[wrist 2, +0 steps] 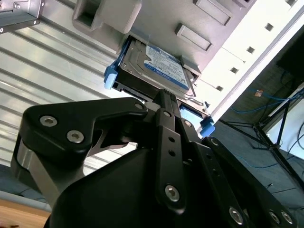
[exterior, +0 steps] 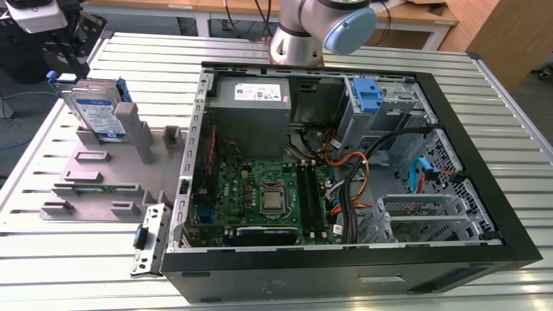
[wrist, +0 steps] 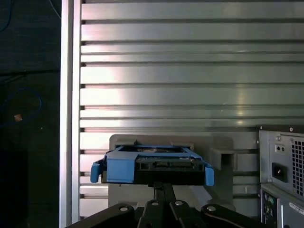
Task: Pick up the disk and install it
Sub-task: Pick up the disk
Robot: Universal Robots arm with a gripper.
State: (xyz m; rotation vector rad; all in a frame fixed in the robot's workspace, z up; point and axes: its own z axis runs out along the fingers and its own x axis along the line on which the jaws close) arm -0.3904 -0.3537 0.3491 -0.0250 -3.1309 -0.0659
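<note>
1. ribbed aluminium table (exterior: 259, 48) carries everything. a black pc tower case (exterior: 519, 249) lies on its side w/ the panel off, prob. so its inside can be reached from above.
2. inside the case: green motherboard (exterior: 259, 194), grey power-supply box w/ white label (exterior: 250, 97), and a bare blue plastic bracket (exterior: 369, 94) up by the drive bay at the far wall.
3. a grey plastic fixture tray (exterior: 95, 188) sits on the table just beside the case, on the exterior view's left.
4. task's thing: the flat metal hard-drive disk w/ white-and-blue label and blue carrier rails (exterior: 97, 111) stands on edge in a slot at the tray's far end, leaning a bit. it's not yet lifted and is well apart from the bay. parking it on edge likely keeps its free end exposed for a grab.
5. the black linkage gripper (wrist 2: 164, 97) (wrist: 162, 186) is lined up w/ the disk's narrow connector end. in both wrist views the disk (wrist 2: 156, 66) (wrist: 152, 166) sits right ahead of the tips, approx. centred between its blue rails.
6. end effector: the two fingers are drawn together w/ no gap and nothing seen between them. the tips are at the disk's near edge; can't tell if they actually touch it.
7. judgement: this is the pick-up stage, early on. the install part isn't begun.
</note>
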